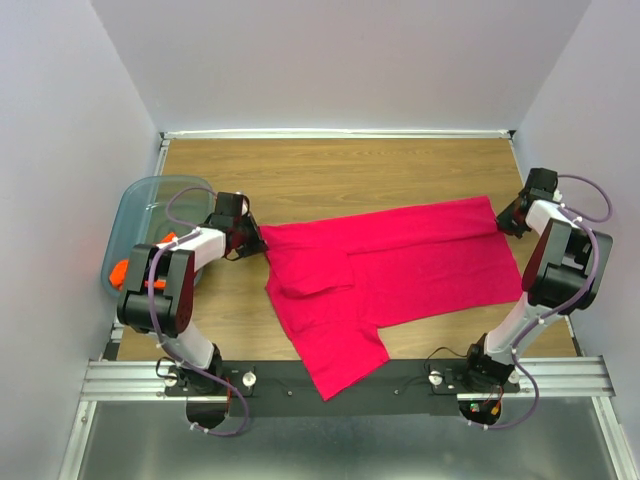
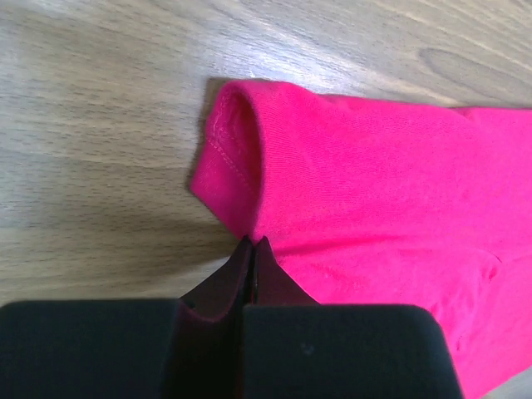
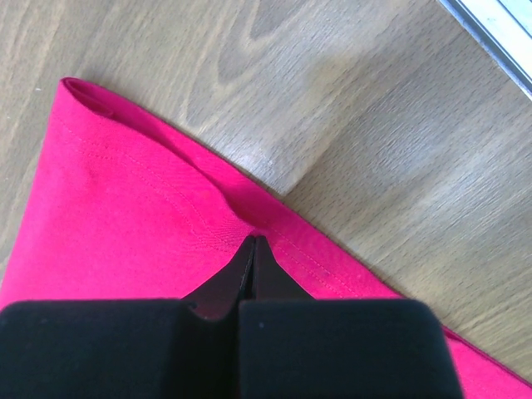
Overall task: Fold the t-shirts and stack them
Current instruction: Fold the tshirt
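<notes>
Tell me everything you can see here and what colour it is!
table: one, brown wood, under everything
bin: one, see-through blue-grey, at the table's left edge
pink t-shirt: one, magenta-pink, spread across the middle of the table
orange t-shirt: one, bright orange, bunched in the bin, mostly hidden
left gripper: one, black, shut on the pink t-shirt's left edge
right gripper: one, black, shut on its right edge

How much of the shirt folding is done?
Done: the pink shirt lies spread on the table, not neatly folded yet. In hand: the left end effector and right end effector each pinch an edge of it, at opposite ends. Left: folding it, then taking the orange shirt out of the bin, folding that and stacking both.
</notes>
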Available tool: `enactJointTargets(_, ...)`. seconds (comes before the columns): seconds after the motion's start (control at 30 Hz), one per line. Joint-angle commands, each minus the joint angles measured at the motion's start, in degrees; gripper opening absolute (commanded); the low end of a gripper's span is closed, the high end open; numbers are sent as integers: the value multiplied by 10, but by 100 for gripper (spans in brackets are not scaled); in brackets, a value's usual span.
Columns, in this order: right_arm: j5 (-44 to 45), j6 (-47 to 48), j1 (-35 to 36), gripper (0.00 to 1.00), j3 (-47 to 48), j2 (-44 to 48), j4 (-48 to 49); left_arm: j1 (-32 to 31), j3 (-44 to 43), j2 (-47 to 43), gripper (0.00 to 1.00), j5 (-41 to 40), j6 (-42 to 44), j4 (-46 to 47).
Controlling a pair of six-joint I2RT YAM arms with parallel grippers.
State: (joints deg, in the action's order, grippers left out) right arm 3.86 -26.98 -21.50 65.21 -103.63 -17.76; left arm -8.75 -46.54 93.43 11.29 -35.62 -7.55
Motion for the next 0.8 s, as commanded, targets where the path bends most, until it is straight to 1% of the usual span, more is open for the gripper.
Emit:
enactJointTargets(0.0,34,-3,-6,1,11,-16,-8,1,20,10,0,5,-4,-3)
enactJointTargets(0.03,33,-3,-6,1,11,-14,-8,1,19,11,1,7,-3,-3)
enactJointTargets(0.07,31,-3,-5,3,10,-12,-10,1,18,9,4,7,-3,-4)
enactJointTargets(0.1,23,2,-5,7,9,-3,-10,1,15,-4,11,6,-3,-6)
enactJointTargets(0.13,19,3,-5,11,9,2,-10,1,12,-14,15,2,-3,-9)
enactJointTargets(0.17,16,3,-5,19,9,6,-12,1,3,-24,29,-3,-3,-18)
enactJointTargets(0.2,10,4,-4,24,9,19,-15,1,-4,-43,37,-18,-2,-25)
enactJointTargets(0.23,7,2,-4,28,9,26,-15,1,-10,-53,43,-27,0,-31)
enactJointTargets(0.27,3,2,-4,35,9,33,-17,1,-17,-61,53,-35,2,-46)
enactJointTargets(0.3,-1,0,-3,39,10,39,-18,1,-29,-70,54,-44,8,-54)
enactJointTargets(0.4,-8,3,15,50,11,62,-25,-12,-53,-102,55,-95,19,-75)
enactJointTargets(0.43,-10,3,29,50,11,70,-26,-20,-61,-105,54,-107,22,-78)
enactJointTargets(0.5,-30,2,54,50,10,72,-29,-54,-79,-101,48,-139,24,-84)
enactJointTargets(0.53,-33,3,64,50,10,71,-30,-64,-85,-96,43,-144,22,-84)
enactJointTargets(0.57,-35,2,74,50,11,66,-32,-82,-91,-88,37,-145,20,-83)
enactJointTargets(0.63,-36,4,107,50,10,59,-34,-93,-104,-55,37,-127,16,-78)
enactJointTargets(0.77,-84,0,132,49,10,23,-35,-101,-108,2,36,-91,11,-56)
